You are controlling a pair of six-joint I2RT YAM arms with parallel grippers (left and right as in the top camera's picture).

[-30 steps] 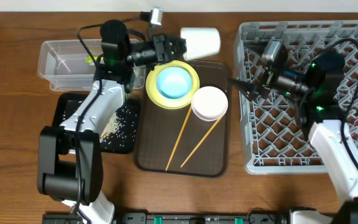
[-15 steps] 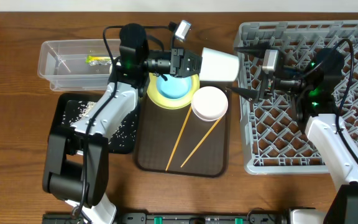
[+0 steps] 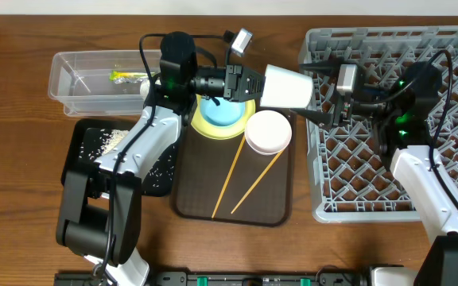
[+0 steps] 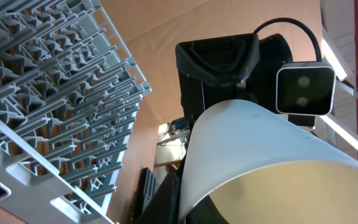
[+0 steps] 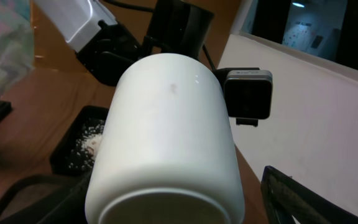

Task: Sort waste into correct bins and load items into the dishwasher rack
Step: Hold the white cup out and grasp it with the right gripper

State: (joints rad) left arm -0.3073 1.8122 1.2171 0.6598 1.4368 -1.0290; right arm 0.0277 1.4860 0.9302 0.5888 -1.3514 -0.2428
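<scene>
The pale cup [image 3: 286, 86] hangs on its side above the gap between the brown tray and the grey dishwasher rack [image 3: 420, 159]. My left gripper [image 3: 253, 82] is shut on its rim, with the cup's wall [image 4: 260, 149] filling the left wrist view. At the rack's left edge my right gripper [image 3: 312, 89] stands open, its fingers either side of the cup's base [image 5: 173, 124]. One right finger [image 5: 291, 199] shows a gap to the cup. On the brown tray sit the yellow plate [image 3: 199, 123] with the light-blue bowl [image 3: 221, 110], a white bowl [image 3: 268, 131] and two chopsticks [image 3: 230, 179].
The clear tub [image 3: 74, 79] at back left holds the snack wrapper [image 3: 126, 76]. The black tray [image 3: 82, 151] in front of it carries scattered rice [image 3: 110, 139]. The dark-brown serving tray [image 3: 197, 199] lies between black tray and rack. Rack pegs [image 4: 42, 93] stand close beside the cup.
My left arm has carried the cup rightward from behind the plate to the rack's edge. The right gripper's fingers now flank the cup's base and have narrowed somewhat.
</scene>
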